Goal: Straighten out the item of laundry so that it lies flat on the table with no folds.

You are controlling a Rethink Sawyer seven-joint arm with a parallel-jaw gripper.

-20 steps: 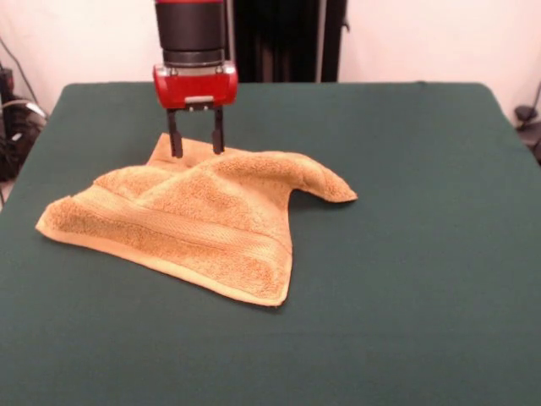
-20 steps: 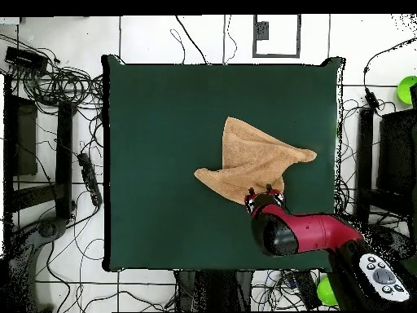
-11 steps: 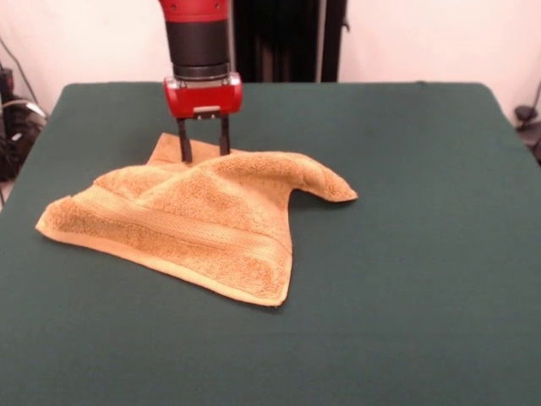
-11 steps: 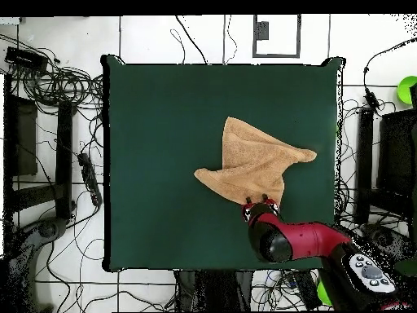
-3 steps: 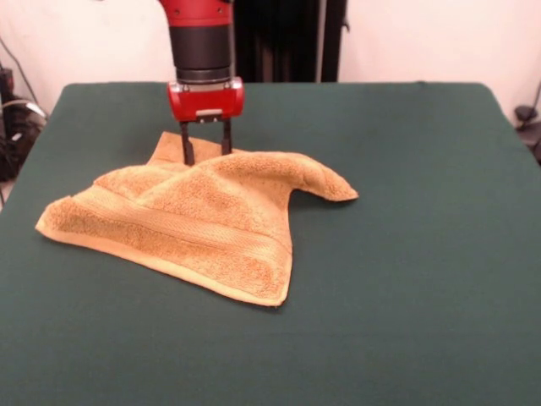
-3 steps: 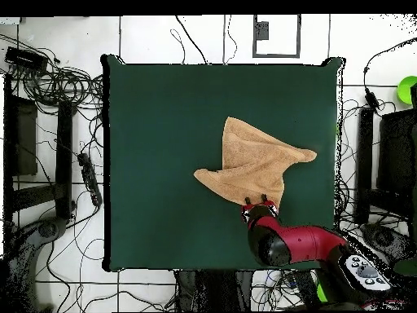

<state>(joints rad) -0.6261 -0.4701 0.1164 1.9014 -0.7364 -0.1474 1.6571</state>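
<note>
Gripper (image 5: 207,156) seemingly at towel (image 5: 203,222) edge.

Red-black arm (image 5: 201,38) upright, pointing straight down. Gripper (image 5: 206,148) at its end, two dark fingers (image 5: 187,145) parted, tips low.

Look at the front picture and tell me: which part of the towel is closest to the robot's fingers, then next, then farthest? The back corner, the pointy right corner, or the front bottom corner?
From the gripper, in the front view:
1. Back corner: right by the fingers, at the towel's far edge.
2. Pointy right corner: off to the picture's right.
3. Front bottom corner: nearest the camera, farthest away.
</note>
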